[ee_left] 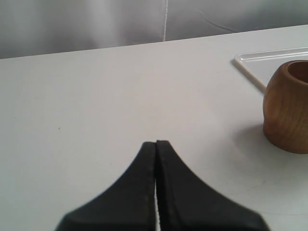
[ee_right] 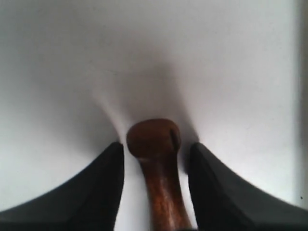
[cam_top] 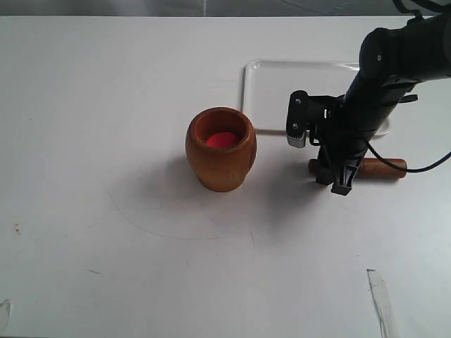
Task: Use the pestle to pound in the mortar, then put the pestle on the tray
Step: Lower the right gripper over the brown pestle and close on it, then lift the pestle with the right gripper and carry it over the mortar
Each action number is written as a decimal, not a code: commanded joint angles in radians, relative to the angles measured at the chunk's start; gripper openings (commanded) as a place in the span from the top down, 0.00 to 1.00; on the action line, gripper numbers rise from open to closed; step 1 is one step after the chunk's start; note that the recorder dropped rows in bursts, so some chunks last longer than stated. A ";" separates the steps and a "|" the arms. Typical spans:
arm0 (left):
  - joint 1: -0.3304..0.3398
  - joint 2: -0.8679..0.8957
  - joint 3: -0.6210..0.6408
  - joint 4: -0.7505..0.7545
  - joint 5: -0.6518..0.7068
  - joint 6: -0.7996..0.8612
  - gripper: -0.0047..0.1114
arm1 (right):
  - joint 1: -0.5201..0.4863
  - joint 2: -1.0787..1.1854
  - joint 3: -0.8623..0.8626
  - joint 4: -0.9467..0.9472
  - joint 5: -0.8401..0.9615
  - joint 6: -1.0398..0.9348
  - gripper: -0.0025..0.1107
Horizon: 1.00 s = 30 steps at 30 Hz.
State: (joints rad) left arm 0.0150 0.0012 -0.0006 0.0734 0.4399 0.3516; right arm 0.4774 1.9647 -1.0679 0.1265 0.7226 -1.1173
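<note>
The pestle point(ee_right: 156, 163) lies on the table point(ee_right: 57, 72), its knob end between the parted jaws of the right gripper point(ee_right: 156, 145); the left gripper point(ee_left: 156, 143) is clenched empty.

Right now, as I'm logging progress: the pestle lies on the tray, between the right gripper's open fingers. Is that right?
Not quite. The pestle lies on the table, beside the tray and not on it, as the exterior view shows. It does sit between the open fingers of the right gripper.
</note>
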 commanded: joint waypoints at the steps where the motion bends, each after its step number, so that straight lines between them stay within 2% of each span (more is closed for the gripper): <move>1: -0.008 -0.001 0.001 -0.007 -0.003 -0.008 0.96 | 0.002 0.062 0.013 -0.051 -0.026 -0.008 0.81; 3: -0.008 -0.001 0.001 -0.007 -0.003 -0.008 0.96 | 0.002 0.064 0.013 -0.061 -0.026 -0.003 0.95; 4: -0.008 -0.001 0.001 -0.007 -0.003 -0.008 0.96 | 0.002 0.064 0.013 -0.070 -0.026 0.001 0.98; 13: -0.008 -0.001 0.001 -0.007 -0.003 -0.008 0.96 | 0.002 0.062 0.012 -0.142 -0.045 0.154 0.98; 19: -0.008 -0.001 0.001 -0.007 -0.003 -0.008 0.96 | 0.004 -0.036 -0.016 -0.126 -0.048 0.254 0.98; 23: -0.008 -0.001 0.001 -0.007 -0.003 -0.008 0.96 | 0.017 -0.169 -0.016 -0.051 -0.092 0.258 0.98; 30: -0.008 -0.001 0.001 -0.007 -0.003 -0.008 0.96 | 0.054 -0.424 -0.016 0.175 -0.278 0.258 0.98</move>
State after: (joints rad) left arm 0.0150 0.0012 -0.0006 0.0734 0.4399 0.3516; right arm 0.5149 1.6286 -1.0837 0.2039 0.5283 -0.8638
